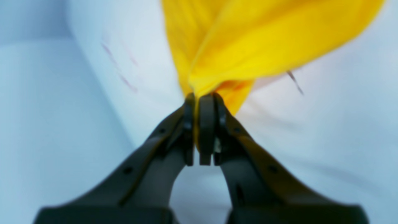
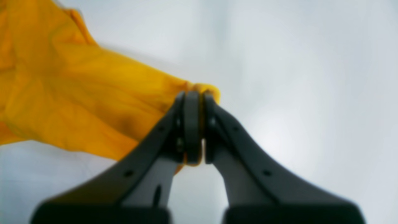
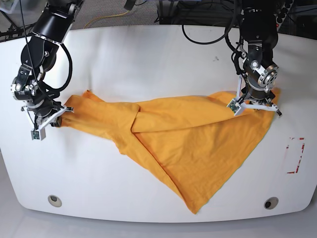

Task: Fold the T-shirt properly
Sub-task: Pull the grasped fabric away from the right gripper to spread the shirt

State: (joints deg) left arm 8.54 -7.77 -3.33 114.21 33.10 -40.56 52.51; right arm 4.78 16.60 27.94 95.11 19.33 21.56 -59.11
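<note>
Item: T-shirt [image 3: 193, 144], orange-yellow, wrinkled, spread across centre of white table [image 3: 148, 54], one point trailing toward near edge. Left gripper [image 1: 199, 99] clamped tight on cloth at far-right corner; right gripper [image 2: 194, 95] pinched onto the bunched left end, approx. mid-table depth.

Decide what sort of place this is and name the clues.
Probably a robotics lab bench: a white table with two black arms, cables trailing behind, and each gripper holding an orange T-shirt.
</note>
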